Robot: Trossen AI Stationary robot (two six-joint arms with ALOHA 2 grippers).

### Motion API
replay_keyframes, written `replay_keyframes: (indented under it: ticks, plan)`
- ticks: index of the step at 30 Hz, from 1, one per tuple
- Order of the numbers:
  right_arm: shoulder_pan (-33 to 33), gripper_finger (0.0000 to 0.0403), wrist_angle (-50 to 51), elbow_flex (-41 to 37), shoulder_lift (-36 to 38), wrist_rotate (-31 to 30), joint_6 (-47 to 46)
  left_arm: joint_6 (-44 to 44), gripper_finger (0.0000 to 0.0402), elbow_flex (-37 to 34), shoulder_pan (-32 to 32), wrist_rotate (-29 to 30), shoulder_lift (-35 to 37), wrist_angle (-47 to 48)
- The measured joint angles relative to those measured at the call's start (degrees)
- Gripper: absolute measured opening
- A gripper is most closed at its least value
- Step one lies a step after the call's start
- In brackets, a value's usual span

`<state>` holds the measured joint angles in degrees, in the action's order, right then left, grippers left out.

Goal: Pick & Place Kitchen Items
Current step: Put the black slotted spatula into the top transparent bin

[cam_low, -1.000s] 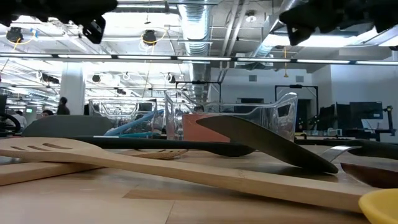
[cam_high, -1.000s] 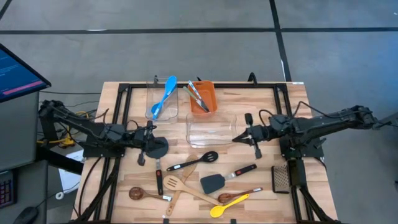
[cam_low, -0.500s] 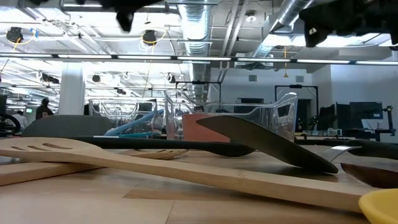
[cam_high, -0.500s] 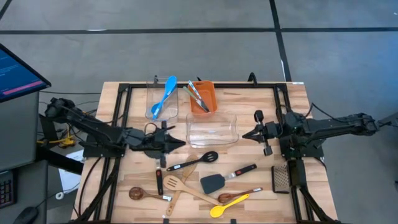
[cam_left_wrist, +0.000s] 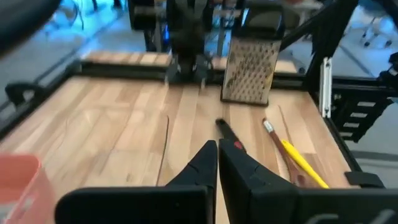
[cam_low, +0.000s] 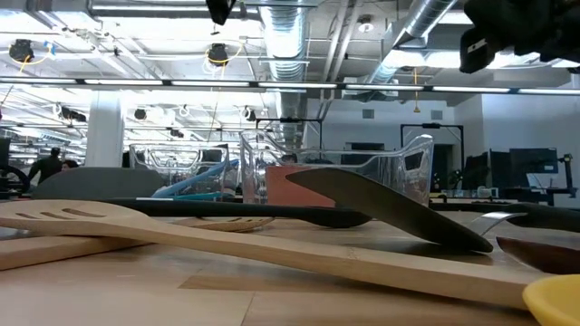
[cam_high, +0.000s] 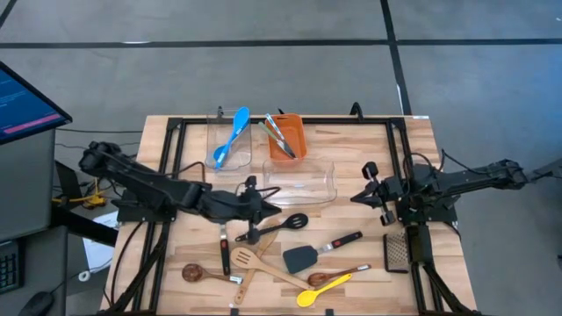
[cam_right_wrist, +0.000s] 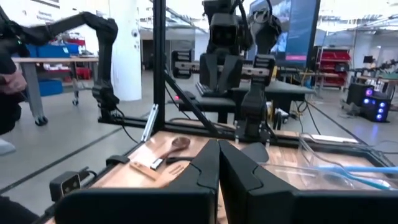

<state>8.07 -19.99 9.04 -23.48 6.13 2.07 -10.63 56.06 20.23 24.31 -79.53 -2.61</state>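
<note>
The left gripper, fingers pressed together and empty, was held over the middle of the wooden table, just beside the black ladle lying toward the near edge. Along that edge were spread two wooden spoons, one wooden slotted spatula, one black turner and one yellow spoon. Two blue utensils were seen in a clear plastic tub at the far edge. The right gripper, likewise closed and empty, was held near the right edge.
</note>
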Motion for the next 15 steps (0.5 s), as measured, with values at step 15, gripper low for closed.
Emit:
replay_keyframes:
  ticks: [15]
  plan:
    - [0.05, 0.0, 2.21, -0.02, 0.32, -0.14, 0.92, -3.31, 0.0001, 22.57, -1.08, 2.24, -10.66, 26.28]
